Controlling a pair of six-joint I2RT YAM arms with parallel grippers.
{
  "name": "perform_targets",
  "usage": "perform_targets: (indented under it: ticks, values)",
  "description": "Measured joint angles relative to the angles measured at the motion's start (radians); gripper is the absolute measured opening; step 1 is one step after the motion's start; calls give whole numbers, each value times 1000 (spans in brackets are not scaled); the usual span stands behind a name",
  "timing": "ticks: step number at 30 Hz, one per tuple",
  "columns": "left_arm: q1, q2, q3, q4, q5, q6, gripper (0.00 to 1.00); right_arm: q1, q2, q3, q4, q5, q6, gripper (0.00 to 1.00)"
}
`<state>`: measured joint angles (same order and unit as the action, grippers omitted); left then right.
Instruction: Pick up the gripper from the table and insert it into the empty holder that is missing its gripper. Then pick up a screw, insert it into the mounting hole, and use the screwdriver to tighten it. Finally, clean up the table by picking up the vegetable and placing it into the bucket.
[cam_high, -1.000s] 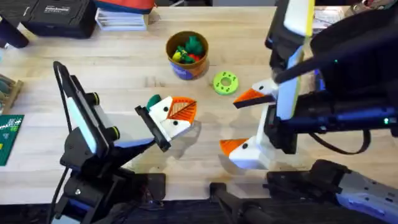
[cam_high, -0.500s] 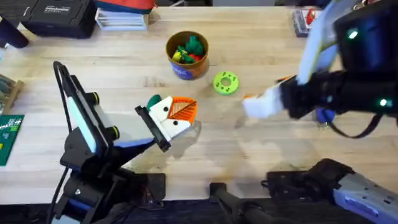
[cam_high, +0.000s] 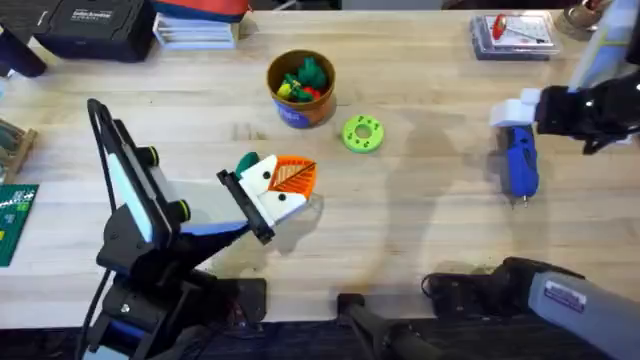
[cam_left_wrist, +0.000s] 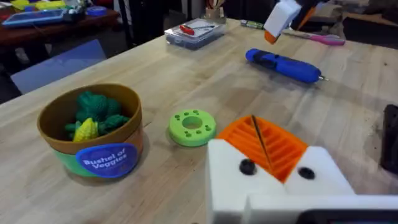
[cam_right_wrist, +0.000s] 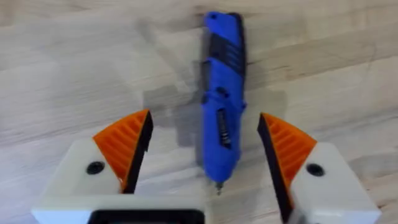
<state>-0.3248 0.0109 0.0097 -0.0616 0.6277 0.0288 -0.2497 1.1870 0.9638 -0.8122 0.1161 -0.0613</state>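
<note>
1. Overhead view: one screwdriver (cam_high: 520, 166) lies flat on the tabletop (cam_high: 420, 240) at the right side, its metal tip toward the arm bases.
2. Right gripper (cam_right_wrist: 202, 149): hangs just above the screwdriver, jaws released, one orange pad on either side of the blue handle without touching it.
3. Left gripper (cam_high: 285, 180): sits low at the middle of the tabletop. Its jaws are clenched.
4. One bucket (cam_high: 300, 90) stands upright at the far centre, holding several toy vegetables (cam_left_wrist: 93, 115), green and yellow; their exact number cannot be told.
5. One light-green disc (cam_high: 362, 133) with holes lies flat just beside the bucket, not touching it.
6. One clear plastic case (cam_high: 512, 34) sits at the far right edge.
</note>
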Motion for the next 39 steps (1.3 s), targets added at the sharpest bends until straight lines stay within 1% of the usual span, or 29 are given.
perform_targets:
  ticks: [3, 6, 9, 13, 18, 20, 23, 27, 29, 32, 36, 37, 38, 39]
  values:
    - [0, 0, 0, 0, 0, -5, 9, -89, 75, 0, 42, -15, -66, 993]
    - [0, 0, 0, 0, 0, -8, 9, -136, 144, 0, 89, -44, -150, 993]
    - [0, 0, 0, 0, 0, -8, 9, -149, 201, 0, 138, -65, -215, 994]
    - [0, 0, 0, 0, 0, -10, 9, -151, 277, 0, 153, -118, -298, 994]
    - [0, 0, 0, 0, 0, -11, 9, -151, 371, 0, 212, -141, -343, 994]
    - [0, 0, 0, 0, 0, -11, 9, -151, 402, 0, 226, -144, -352, 972]
    - [0, 0, 0, 0, 0, -11, 9, -151, 436, 0, 225, -152, -358, 875]
    - [0, 0, 0, 0, 0, -11, 9, -151, 437, 0, 225, -159, -361, 769]
    - [0, 0, 0, 0, 0, -11, 9, -151, 438, 0, 225, -159, -365, 653]
    - [0, 0, 0, 0, 0, -11, 9, -151, 438, 0, 226, -159, -371, 427]
    - [0, 0, 0, 0, 0, -11, 9, -151, 438, 0, 227, -159, -377, 163]
    - [0, 0, 0, 0, 0, -11, 9, -151, 438, 0, 226, -158, -380, 59]
    - [0, 0, 0, 0, 0, -11, 9, -151, 438, 0, 221, -159, -375, 28]
    - [0, 0, 0, 0, 0, -11, 9, -151, 438, 0, 217, -162, -378, 19]
